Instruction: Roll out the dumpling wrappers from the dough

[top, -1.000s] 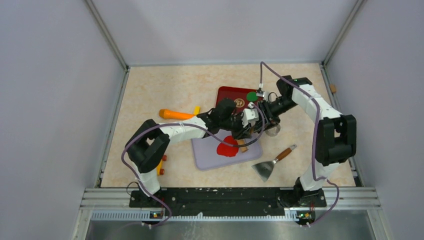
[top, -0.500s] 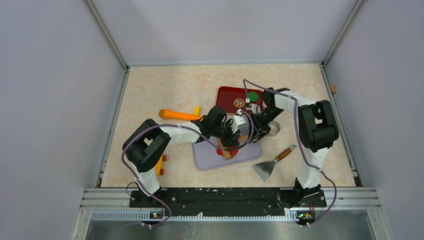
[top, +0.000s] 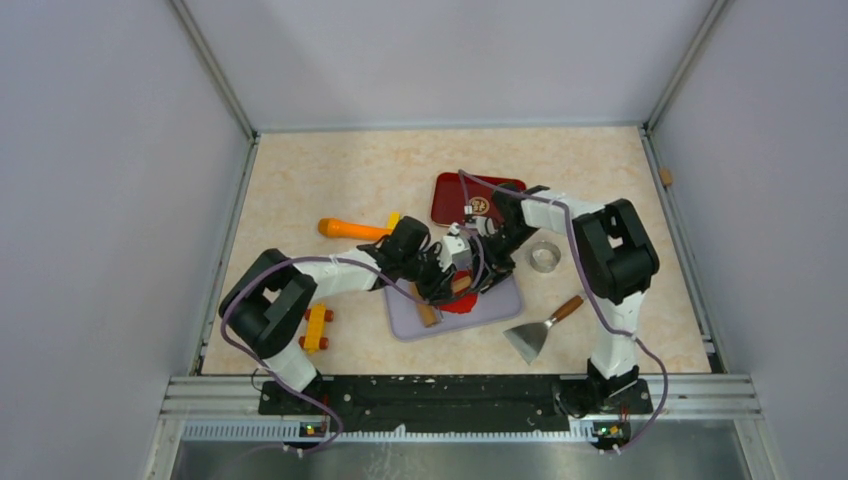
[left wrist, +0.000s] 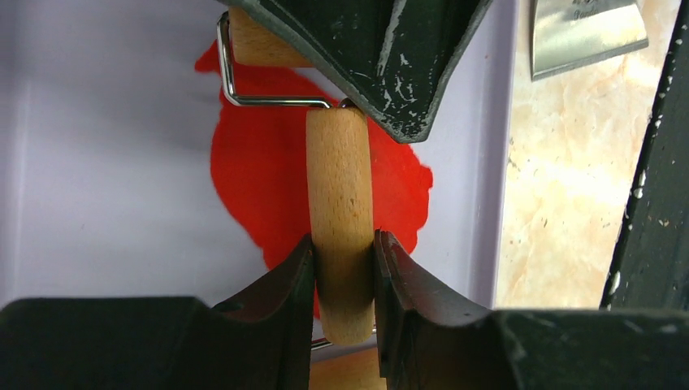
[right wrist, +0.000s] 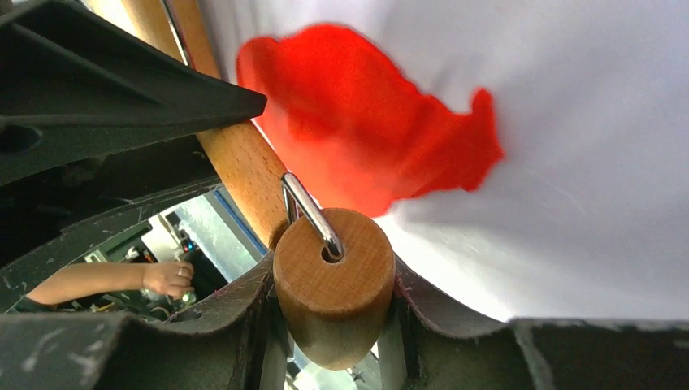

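Observation:
The dough (left wrist: 260, 175) is a flattened, ragged red patch on the lilac board (top: 500, 305); it also shows as the red dough (right wrist: 366, 130) and the dough (top: 463, 303). No dumpling wrappers are in view. A wooden rolling pin with a wire frame lies across the dough. My left gripper (left wrist: 343, 244) is shut on the wooden handle (left wrist: 340, 187). My right gripper (right wrist: 333, 280) is shut on the roller at one end, and the handle runs away behind it. The two grippers meet over the board, left gripper (top: 437, 290) beside right gripper (top: 475, 270).
A dark red tray (top: 450, 195) lies behind the board. A metal ring cutter (top: 543, 257) stands to the board's right, a scraper (top: 540, 332) lies nearer the front. An orange tool (top: 350, 229) and a yellow toy (top: 315, 328) lie to the left.
Both arms have moved left and nearer with the rolling pin, drawing it across the red dough. The right arm has folded in closer over the board.

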